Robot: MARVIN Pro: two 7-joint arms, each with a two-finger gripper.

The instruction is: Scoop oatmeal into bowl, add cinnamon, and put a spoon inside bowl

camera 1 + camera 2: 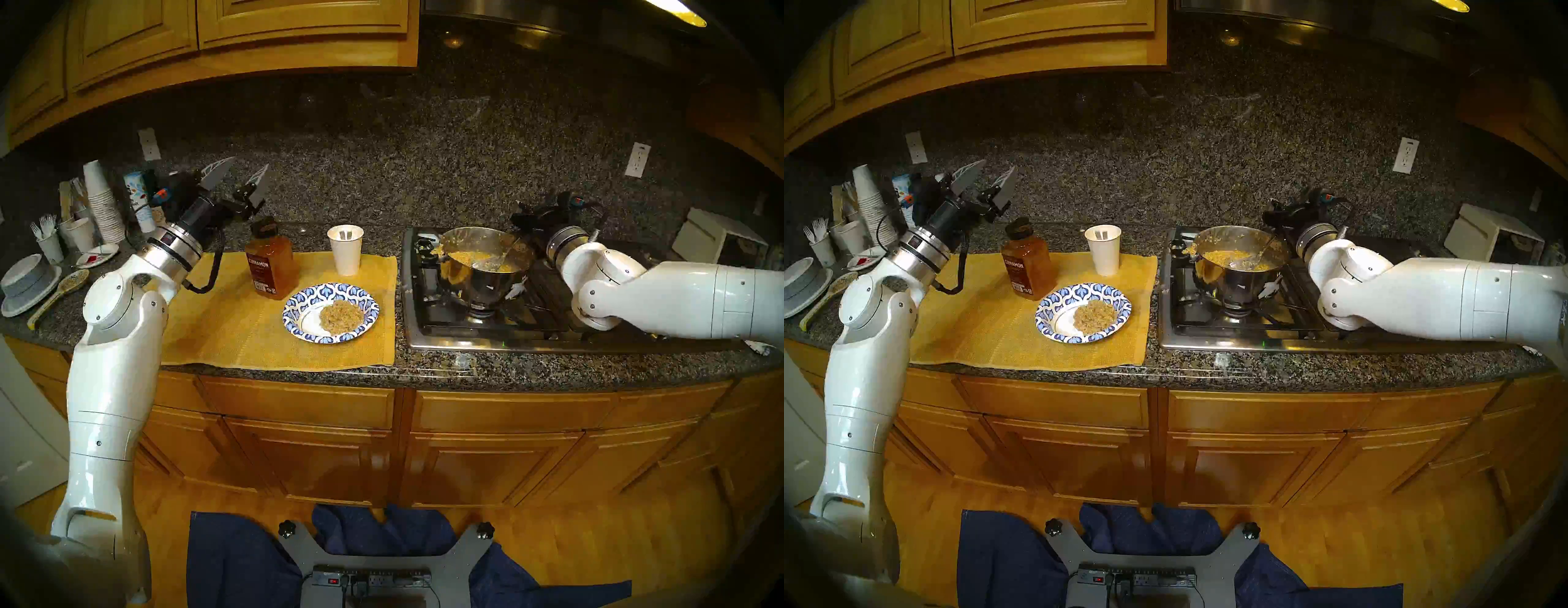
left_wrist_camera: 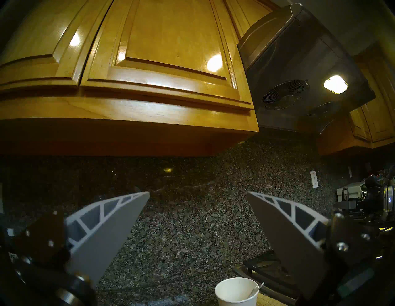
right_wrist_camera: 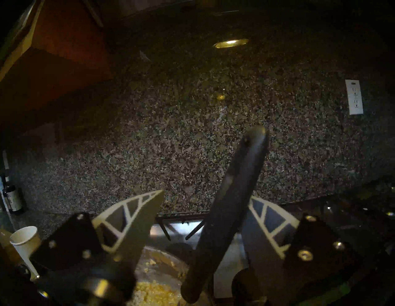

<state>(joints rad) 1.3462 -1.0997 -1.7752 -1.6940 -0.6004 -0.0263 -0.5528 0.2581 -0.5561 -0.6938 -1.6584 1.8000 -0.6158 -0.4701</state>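
My right pincer (image 3: 205, 200) is part open; the ladle (image 3: 226, 213) handle leans on one finger, clear of the other, bowl end down in the pot (image 1: 479, 288). Left pincer (image 2: 197, 196) is wide open and empty, raised above the desk (image 1: 466, 361). Oatmeal (image 1: 342, 316) sits in the bowl (image 1: 309, 297), cinnamon (image 1: 270, 263) just behind.

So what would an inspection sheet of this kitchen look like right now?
Surface: granite counter, yellow mat.
Job's things: oatmeal in bowl; cinnamon upright, capped; more in pot with ladle.
Clutter: paper cup, cup stack, grey bowls.
Grippers: left gripper fingers apart, empty; right gripper fingers apart around ladle handle.
Cables: black cable at left wrist.
Surroundings: wood cabinets, stove.
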